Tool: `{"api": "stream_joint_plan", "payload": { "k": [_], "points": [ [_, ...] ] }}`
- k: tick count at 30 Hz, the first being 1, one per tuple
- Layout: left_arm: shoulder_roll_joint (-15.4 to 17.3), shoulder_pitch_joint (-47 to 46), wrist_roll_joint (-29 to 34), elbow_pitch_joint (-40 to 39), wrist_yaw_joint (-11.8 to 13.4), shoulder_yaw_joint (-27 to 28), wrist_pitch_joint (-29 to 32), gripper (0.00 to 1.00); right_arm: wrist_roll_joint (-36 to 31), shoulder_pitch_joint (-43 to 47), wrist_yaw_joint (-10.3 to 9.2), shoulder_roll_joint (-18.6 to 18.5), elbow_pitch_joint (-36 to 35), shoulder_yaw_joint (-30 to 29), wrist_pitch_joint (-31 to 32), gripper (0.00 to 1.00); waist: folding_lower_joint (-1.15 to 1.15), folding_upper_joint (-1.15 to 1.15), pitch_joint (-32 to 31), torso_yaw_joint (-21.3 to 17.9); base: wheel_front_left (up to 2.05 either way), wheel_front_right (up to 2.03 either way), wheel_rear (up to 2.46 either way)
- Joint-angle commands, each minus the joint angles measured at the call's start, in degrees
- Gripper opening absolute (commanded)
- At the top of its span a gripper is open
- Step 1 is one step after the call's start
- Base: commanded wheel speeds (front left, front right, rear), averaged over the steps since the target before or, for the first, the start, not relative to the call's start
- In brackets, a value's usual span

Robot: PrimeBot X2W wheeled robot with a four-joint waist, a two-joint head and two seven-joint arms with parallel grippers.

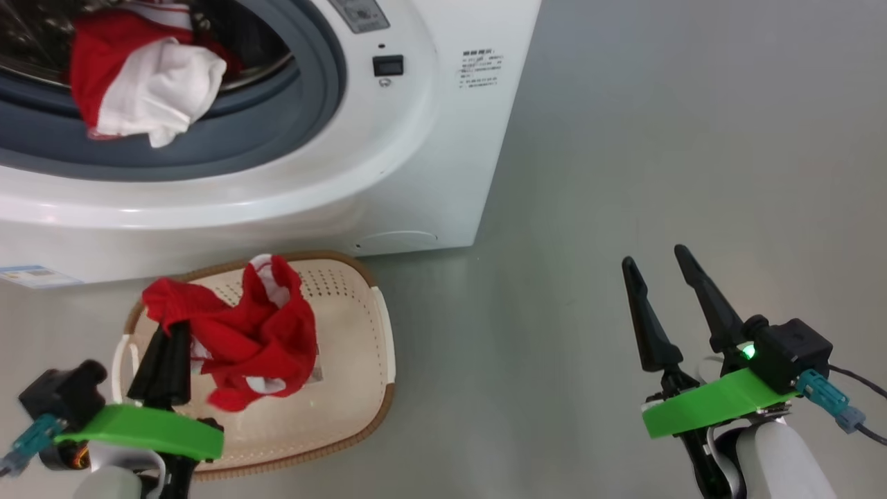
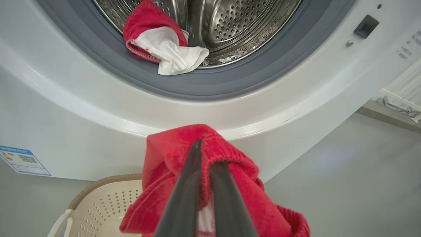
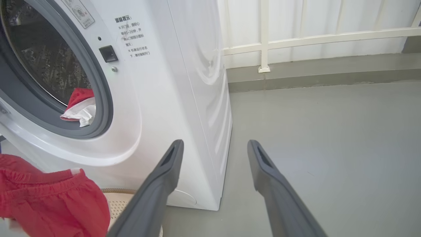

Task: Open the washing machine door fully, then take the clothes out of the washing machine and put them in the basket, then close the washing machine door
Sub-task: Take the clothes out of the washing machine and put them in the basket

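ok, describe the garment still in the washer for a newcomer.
On the white washing machine, find the grey rubber ring. A red garment spills over its lower edge. Unlike the red one the left gripper holds over the basket, it shows a big white panel.

Chinese notice (image 3: 131,38) on washing machine (image 3: 197,98) front, headed "温馨提示"; blue QR-code label (image 2: 23,160) lower down, print unreadable.

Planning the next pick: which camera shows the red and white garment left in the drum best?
Left wrist view: the garment lies close and unobstructed on the drum lip. Head view catches it at the frame's corner; right wrist view, just an edge.
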Motion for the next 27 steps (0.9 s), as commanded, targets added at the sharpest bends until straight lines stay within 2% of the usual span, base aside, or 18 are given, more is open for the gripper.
{"api": "stream_joint_plan", "payload": {
  "k": [1,6,18,27],
  "points": [
    [1.87,-2.19,-0.19,0.39,0.26,1.35,-0.33,0.00,-0.70,-1.00,0.09,0.37,-1.45,1.67,-0.27,1.00,0.00,0.00,1.60,-0.70,0.00,0.00,0.00],
    [2.70,-5.50,-1.50,8.91,0.26,-1.34,-0.33,0.00,-0.31,-2.52,0.09,0.43,-1.92,2.11,-0.27,1.00,0.00,0.00,4.25,-1.71,0.00,0.00,0.00],
    [4.82,-16.76,-3.64,28.09,0.26,-12.79,-0.33,0.00,0.78,-5.88,0.09,0.45,-3.26,3.67,-0.27,1.00,0.00,0.00,12.29,-3.56,0.00,0.00,0.00],
    [6.71,-22.37,-6.26,36.34,0.26,-19.97,-0.33,0.00,1.37,-7.68,0.09,0.45,-4.33,5.17,-0.27,1.00,0.00,0.00,17.29,-5.32,0.00,0.00,0.00]
  ]
}}
